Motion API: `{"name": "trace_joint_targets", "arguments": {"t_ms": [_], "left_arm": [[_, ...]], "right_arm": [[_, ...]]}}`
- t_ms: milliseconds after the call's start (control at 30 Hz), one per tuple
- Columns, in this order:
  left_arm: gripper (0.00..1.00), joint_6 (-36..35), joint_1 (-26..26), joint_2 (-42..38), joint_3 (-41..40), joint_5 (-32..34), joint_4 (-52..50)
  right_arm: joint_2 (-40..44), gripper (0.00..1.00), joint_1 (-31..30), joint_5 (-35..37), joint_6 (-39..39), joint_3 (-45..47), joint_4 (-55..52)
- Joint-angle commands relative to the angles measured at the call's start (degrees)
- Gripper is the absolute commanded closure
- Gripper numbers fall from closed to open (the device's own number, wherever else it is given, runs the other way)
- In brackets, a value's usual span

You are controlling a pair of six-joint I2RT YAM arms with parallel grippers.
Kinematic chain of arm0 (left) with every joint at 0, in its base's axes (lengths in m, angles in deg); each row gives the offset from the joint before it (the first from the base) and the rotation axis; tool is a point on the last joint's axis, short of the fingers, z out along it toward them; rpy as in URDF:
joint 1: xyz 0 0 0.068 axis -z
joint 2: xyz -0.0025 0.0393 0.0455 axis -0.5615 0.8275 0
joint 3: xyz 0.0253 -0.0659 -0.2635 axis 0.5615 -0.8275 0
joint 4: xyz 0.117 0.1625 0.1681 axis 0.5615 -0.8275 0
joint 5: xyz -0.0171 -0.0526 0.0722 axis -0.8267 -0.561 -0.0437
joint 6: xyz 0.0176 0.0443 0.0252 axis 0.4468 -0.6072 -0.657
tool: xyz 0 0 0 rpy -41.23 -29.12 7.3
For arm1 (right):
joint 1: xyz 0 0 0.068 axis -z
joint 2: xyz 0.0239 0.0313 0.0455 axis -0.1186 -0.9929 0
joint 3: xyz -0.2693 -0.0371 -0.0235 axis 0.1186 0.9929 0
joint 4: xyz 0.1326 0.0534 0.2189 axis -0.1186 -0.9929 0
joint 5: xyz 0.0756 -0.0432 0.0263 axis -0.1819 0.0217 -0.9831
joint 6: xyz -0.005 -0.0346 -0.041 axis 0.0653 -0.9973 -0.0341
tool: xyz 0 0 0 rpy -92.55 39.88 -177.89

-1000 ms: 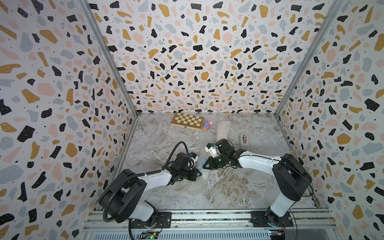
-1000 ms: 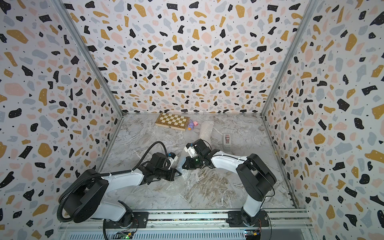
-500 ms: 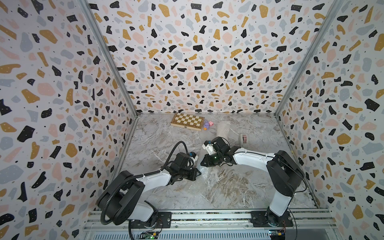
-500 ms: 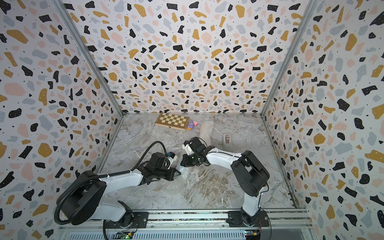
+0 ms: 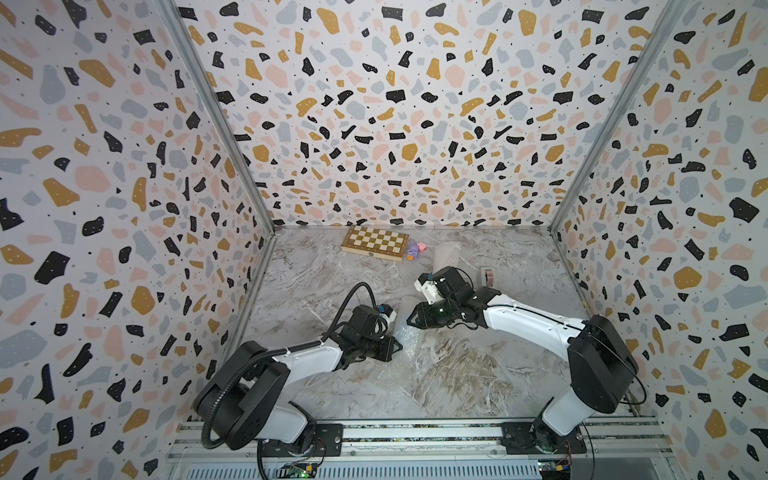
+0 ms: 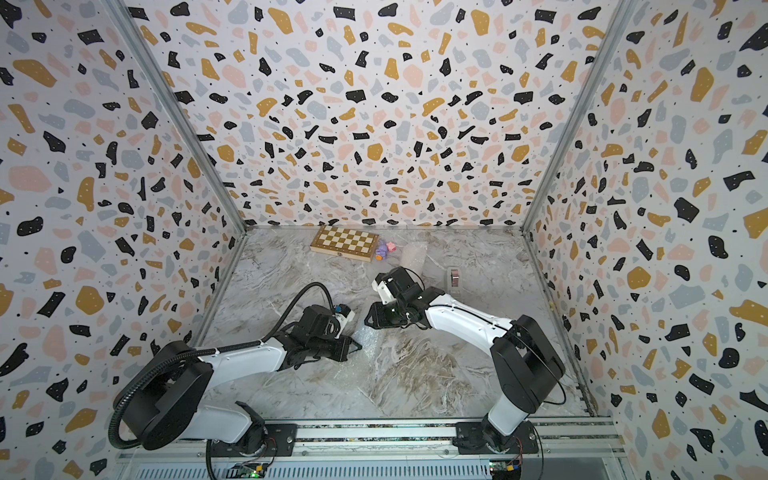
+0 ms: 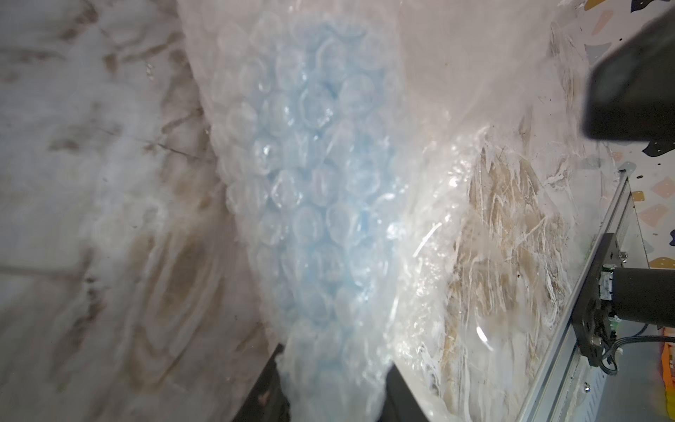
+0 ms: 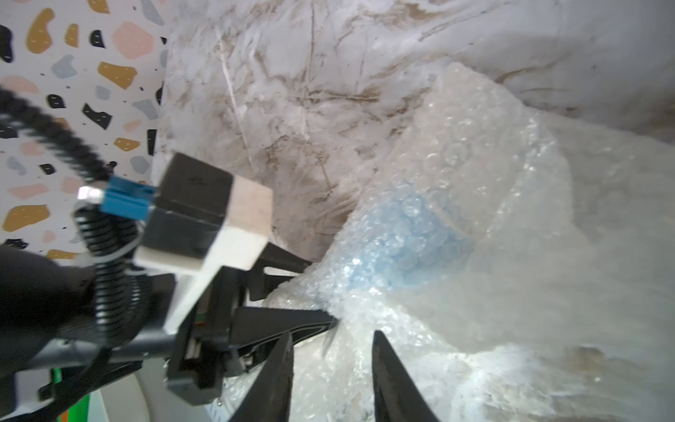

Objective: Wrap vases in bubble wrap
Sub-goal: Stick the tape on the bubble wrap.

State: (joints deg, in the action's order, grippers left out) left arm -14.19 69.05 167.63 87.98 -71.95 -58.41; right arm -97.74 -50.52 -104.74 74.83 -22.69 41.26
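Note:
A light blue vase [image 7: 317,164] lies on the marble floor inside clear bubble wrap [image 7: 438,219]. My left gripper [image 7: 334,387] is shut on one end of this wrapped vase [image 8: 409,234], a finger on each side. In both top views the left gripper [image 5: 397,345] [image 6: 357,345] sits mid-floor with the crinkled bubble wrap [image 5: 405,336] just past it. My right gripper [image 8: 332,336] faces it from the other side, jaws apart over loose wrap and gripping nothing. The two grippers nearly meet, the right gripper [image 5: 409,322] just behind the left one. The light blue vase is visible through the wrap.
A whitish wrapped roll [image 5: 446,255] stands at the back, a tape dispenser [image 5: 489,275] to its right. A wooden chessboard [image 5: 374,242] and small coloured toys [image 5: 415,249] lie by the back wall. Patterned walls close in three sides. A metal rail [image 5: 415,436] runs along the front.
The right gripper's jaws have gone from shut to apart, and its elbow has swung in and back out. The left gripper has kept its hold and place.

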Motion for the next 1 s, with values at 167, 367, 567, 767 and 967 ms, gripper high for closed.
{"name": "trace_joint_targets", "arguments": {"t_ms": [167,367,567,767,967], "left_arm": [[0.66,-0.3,0.2,0.4,-0.2,1.0,-2.1],[0.67,-0.1,0.2,0.1,-0.5,1.0,-2.0],[0.67,-0.2,0.2,0.5,-0.3,0.9,-1.9],[0.67,-0.4,0.2,0.0,-0.5,1.3,-1.9],[0.67,-0.4,0.2,0.0,-0.3,1.1,-0.8]], "right_arm": [[-5.6,0.66,-1.0,-5.9,5.7,0.1,7.4],[-7.5,0.68,-0.1,-3.6,5.4,3.9,9.6],[-5.3,0.69,0.9,-5.4,4.7,6.1,11.0],[0.3,0.68,2.0,-10.0,8.4,6.5,11.5],[-5.9,0.69,-0.1,-11.6,10.2,2.3,13.6]]}}
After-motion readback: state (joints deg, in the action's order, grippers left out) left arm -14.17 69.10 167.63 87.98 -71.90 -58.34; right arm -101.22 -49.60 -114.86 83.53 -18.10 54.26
